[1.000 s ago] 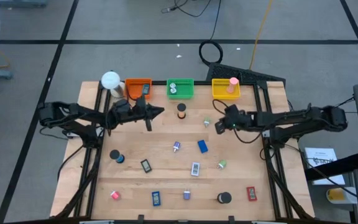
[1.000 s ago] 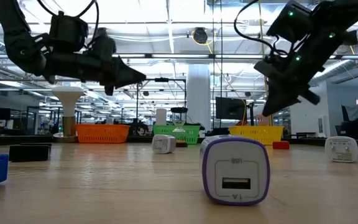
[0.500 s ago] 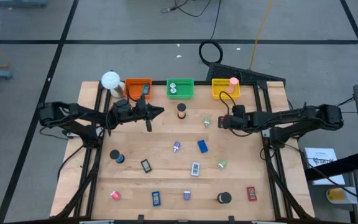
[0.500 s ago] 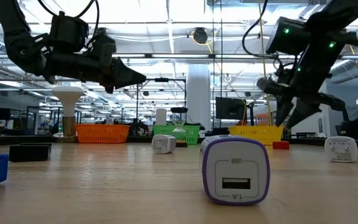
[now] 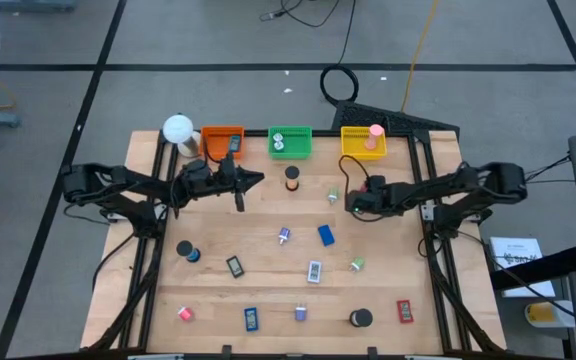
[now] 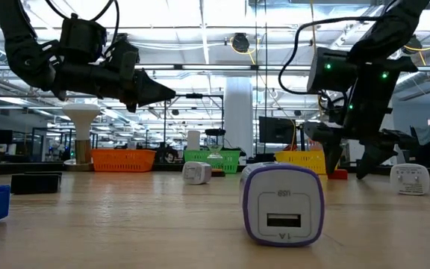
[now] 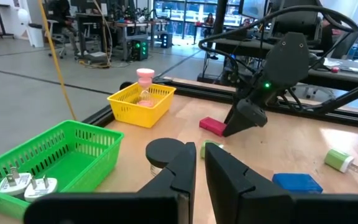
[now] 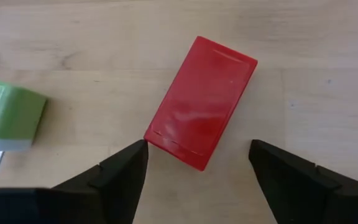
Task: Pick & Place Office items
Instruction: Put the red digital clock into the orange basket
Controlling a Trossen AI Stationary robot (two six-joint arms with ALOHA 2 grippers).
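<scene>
Fingers of the right arm (image 8: 197,171) are spread above a red block (image 8: 202,101); the left arm's (image 7: 197,171) are pressed together. Few things sit in trays; most still lie on the tabletop (image 5: 268,290).

- 3 trays (image 5: 223,141) stand in a row along the table's (image 5: 408,260) far edge, a lamp (image 5: 178,129) at their left end.
- The right gripper (image 8: 197,171) hangs over a flat block (image 8: 201,101), a plug (image 8: 8,119) just beside it.
- The left gripper (image 5: 251,181) hovers before the trays.
</scene>
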